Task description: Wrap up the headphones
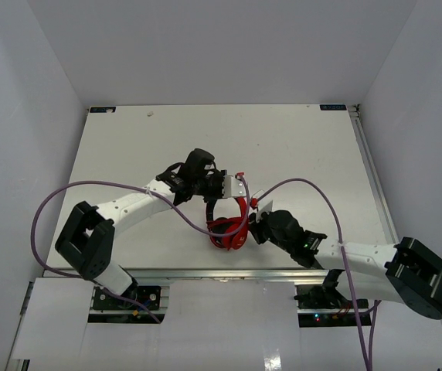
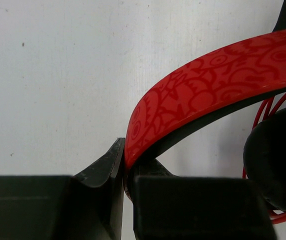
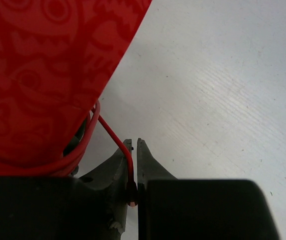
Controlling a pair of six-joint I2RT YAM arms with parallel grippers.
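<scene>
The red and black headphones (image 1: 229, 224) stand near the table's front middle, headband up. My left gripper (image 1: 235, 188) is shut on the red patterned headband (image 2: 203, 90) and holds it between its jaws (image 2: 124, 165). A black ear pad (image 2: 275, 160) shows at the right of the left wrist view, with red cable loops around it. My right gripper (image 1: 256, 224) is shut on the thin red cable (image 3: 114, 137) close to its plug end (image 3: 131, 192), right beside the headband (image 3: 43, 75). Several cable turns (image 3: 78, 150) lie bunched under the headband.
Thick purple arm cables (image 1: 113, 185) arc over both arms and cross in front of the headphones. White walls enclose the white table (image 1: 283, 139) on three sides. A metal rail (image 1: 372, 170) runs along the right edge.
</scene>
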